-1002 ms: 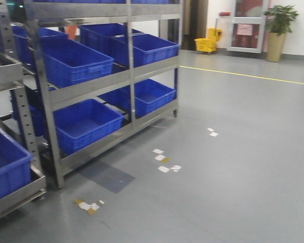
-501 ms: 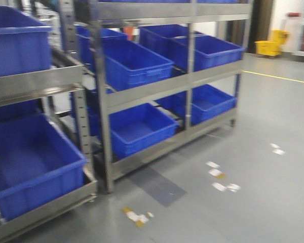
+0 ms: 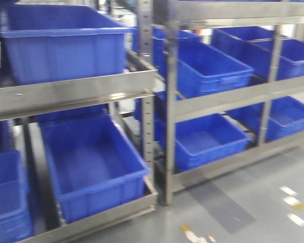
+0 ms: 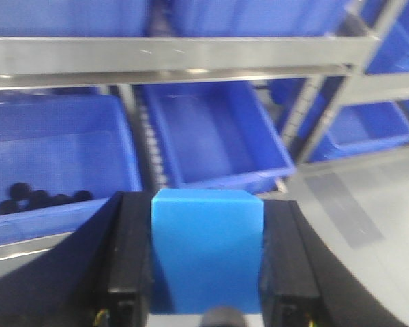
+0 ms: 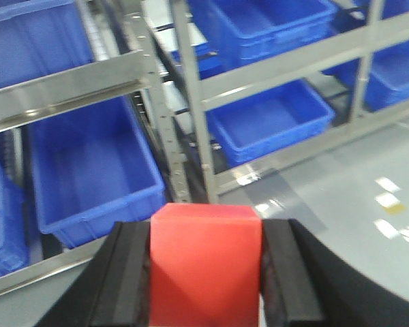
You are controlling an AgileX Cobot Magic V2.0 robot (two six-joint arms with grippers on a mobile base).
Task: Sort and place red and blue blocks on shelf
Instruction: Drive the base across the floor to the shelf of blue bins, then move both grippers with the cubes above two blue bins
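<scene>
Left pincer [image 4: 206, 272]: clenched on blue block [image 4: 206, 255]. The block fills the gap and both black fingers [image 4: 126, 266] touch its sides. It's at 6 o'clock in the left wrist view, held in the air and not yet on the shelf [image 4: 177, 58].
Outward at 12: the shelf's brushed-steel crossbar runs across the frame. Under it is an open bin [image 4: 215, 139] at 12 and a left bin [image 4: 54, 157] at 10. The left bin has dark round bits [image 4: 41, 197] along its near wall, can't tell what they are. A pale roller track [image 4: 146, 146] runs between the two bins.

Right pincer [image 5: 206, 272]: clenched on red block [image 5: 204, 262], same grip with fingers on both sides. It's at 6 o'clock in the right wrist view, also off the shelf.
Outward: crossbar at 10 with a big bin [image 5: 88, 170] below it. Second rack [image 5: 191, 102] has its upright at 12, with more blue bins at 1–2. Grey floor [image 5: 341, 184] is at 3 with pale tape scraps [image 5: 388, 197] on it.

Front view is blurred. Shelf crossbar is at 9, with one bin on top at 11 and one below at 7. Second rack is at 3, floor at 5.
</scene>
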